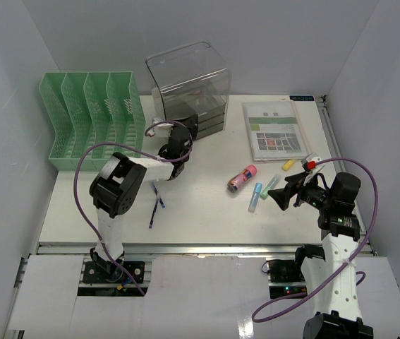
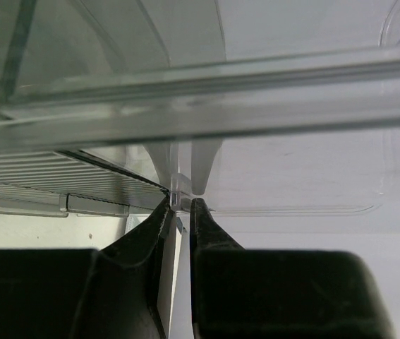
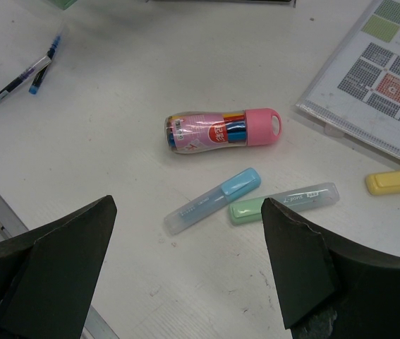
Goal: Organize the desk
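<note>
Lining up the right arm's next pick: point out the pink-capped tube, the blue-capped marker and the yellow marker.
pink-capped tube [image 3: 221, 132], right wrist view, on its labelled body.
blue-capped marker [image 3: 214, 200], right wrist view, on its clear barrel.
yellow marker [image 3: 395, 181], right wrist view, on its middle.

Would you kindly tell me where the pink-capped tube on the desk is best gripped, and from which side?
Grip the tube across its clear middle, straight down from above. It lies flat on its side on the desk, leaving its rounded flanks free for the fingers. The pink cap ends in a loop, probably a poorer hold. The blue marker lies close by; avoid it.
</note>
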`<state>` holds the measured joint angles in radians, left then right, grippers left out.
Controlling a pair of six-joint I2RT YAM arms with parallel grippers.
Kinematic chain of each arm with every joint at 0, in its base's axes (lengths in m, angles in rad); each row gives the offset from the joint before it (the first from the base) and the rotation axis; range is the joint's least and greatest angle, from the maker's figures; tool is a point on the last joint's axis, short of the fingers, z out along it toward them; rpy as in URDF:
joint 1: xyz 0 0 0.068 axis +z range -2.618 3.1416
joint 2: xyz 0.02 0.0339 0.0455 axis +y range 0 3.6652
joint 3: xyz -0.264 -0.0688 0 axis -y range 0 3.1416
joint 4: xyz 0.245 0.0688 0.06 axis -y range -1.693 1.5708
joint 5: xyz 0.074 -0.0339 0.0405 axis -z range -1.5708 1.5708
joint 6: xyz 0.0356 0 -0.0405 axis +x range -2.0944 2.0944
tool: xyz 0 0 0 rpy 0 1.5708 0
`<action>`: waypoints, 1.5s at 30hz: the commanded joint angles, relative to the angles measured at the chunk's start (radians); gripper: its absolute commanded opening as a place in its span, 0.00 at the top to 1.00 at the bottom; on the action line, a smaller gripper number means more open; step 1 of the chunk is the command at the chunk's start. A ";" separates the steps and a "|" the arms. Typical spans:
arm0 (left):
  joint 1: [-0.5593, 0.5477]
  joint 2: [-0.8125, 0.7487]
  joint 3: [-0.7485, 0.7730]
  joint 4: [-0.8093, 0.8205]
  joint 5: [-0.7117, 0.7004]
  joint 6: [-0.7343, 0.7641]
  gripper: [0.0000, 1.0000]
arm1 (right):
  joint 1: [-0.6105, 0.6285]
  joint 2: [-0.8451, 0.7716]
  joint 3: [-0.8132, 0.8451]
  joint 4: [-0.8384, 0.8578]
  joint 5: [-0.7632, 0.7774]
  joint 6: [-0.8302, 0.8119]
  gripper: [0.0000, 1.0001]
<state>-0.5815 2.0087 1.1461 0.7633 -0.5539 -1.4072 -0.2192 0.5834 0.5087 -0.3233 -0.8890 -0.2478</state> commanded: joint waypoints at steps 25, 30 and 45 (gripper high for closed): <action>-0.028 -0.305 -0.240 0.101 0.173 0.081 1.00 | 0.028 0.253 0.205 0.069 -0.255 0.006 0.10; -0.028 -0.325 -0.236 0.093 0.193 0.068 1.00 | 0.178 0.409 0.333 0.127 -0.194 0.106 0.10; -0.026 -0.394 -0.268 0.072 0.225 0.085 1.00 | 0.385 1.042 0.692 0.745 -0.229 0.633 0.04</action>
<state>-0.6096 1.6880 0.8864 0.8112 -0.3601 -1.3494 0.1666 1.5292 1.1133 0.1240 -1.0576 0.1688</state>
